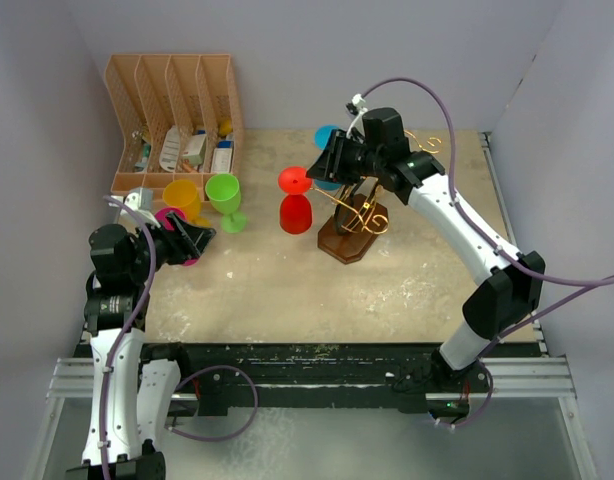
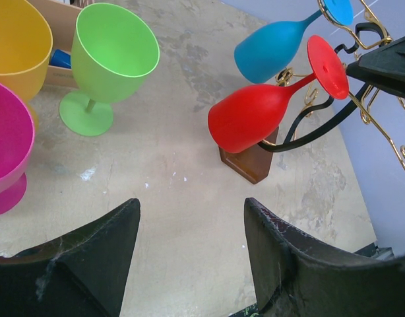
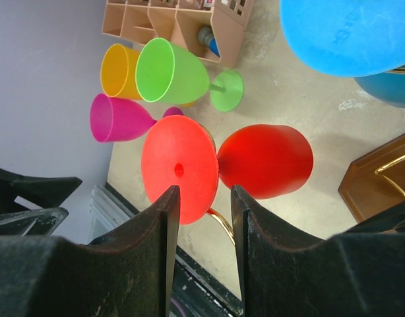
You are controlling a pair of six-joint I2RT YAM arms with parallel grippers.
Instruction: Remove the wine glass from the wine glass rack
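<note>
Loads of bare tabletop [image 1: 287, 290] between the green glass [image 1: 224, 190] and the rack [image 1: 352, 240]. Gets tight at the red glass [image 1: 295, 213]: blue glass [image 2: 272, 49] just beside it, gold scroll arms [image 2: 387, 125] close by its foot. Crowded far left too, yellow glass [image 1: 180, 193] and pink glass [image 2: 8, 139] by the organizer [image 1: 172, 90].

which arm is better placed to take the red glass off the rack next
Right. The right pincer, open, sits at the foot of the red wine glass on the wine glass rack; the left pincer is off by the pink glass.
</note>
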